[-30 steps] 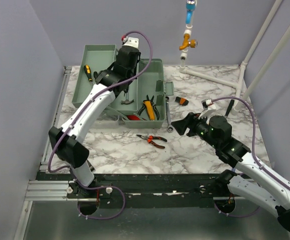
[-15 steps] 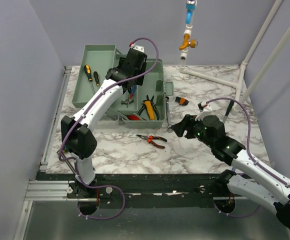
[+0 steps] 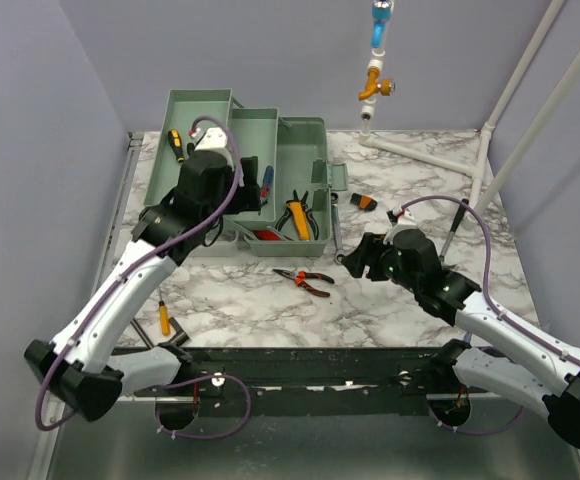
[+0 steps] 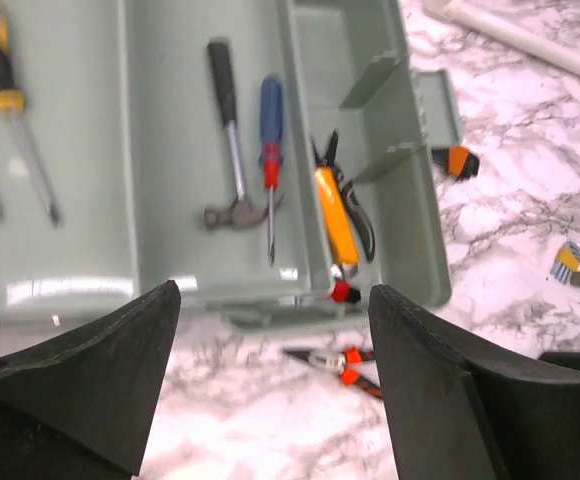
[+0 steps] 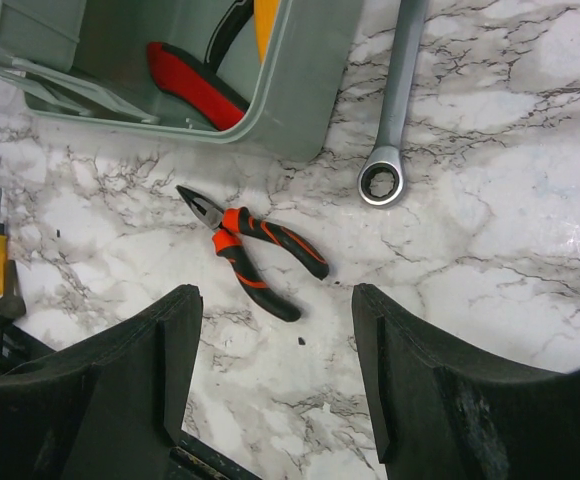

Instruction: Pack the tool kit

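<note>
The green tool box stands open at the back left, its lid laid back. In the left wrist view its tray holds a hammer and a blue screwdriver. Yellow-handled pliers lie in the lower compartment. My left gripper hangs open and empty above the box's front edge. Red-and-black pliers lie on the marble just ahead of my open, empty right gripper. A wrench lies to their right.
A black-and-yellow screwdriver rests in the lid. An orange-and-black tool and a black tool lie right of the box. A small yellow screwdriver sits at the near left edge. White pipes run along the back right.
My left gripper opened and drew back toward the near left, off the tray; the blue screwdriver now lies beside the hammer. The right gripper moved lower.
</note>
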### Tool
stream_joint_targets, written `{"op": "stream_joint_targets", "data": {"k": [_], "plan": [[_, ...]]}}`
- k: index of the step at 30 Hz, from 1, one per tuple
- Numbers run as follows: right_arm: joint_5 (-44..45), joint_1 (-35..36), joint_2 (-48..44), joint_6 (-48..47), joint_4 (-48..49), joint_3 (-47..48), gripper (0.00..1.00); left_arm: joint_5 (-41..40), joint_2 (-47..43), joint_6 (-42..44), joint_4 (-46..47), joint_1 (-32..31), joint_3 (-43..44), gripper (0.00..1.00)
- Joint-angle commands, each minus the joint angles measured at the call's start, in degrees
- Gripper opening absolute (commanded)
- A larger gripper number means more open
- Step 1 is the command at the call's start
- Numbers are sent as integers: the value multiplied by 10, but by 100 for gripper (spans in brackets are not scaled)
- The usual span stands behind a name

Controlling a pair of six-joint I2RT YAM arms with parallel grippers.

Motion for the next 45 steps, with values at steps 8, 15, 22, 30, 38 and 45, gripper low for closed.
{"op": "stream_joint_targets", "data": {"k": [8,15,22,30,38,45], "plan": [[-16,-2,23,-9,-4,13,68,-318,-168,-392,-281,44,-66,93],[-67,-2,57,-21,-13,51,68,-264,-224,-430,-278,250,-137,97],[-139,-2,92,-36,-43,101,68,-92,-228,-466,-183,534,-296,99],[-179,-2,132,-51,-63,147,68,-10,-115,-541,-90,576,-368,99],[-204,-2,152,-34,-36,141,68,-22,-88,-645,-49,576,-415,94],[-216,-2,181,-31,-36,156,68,-55,-59,-714,-37,577,-426,92]]}}
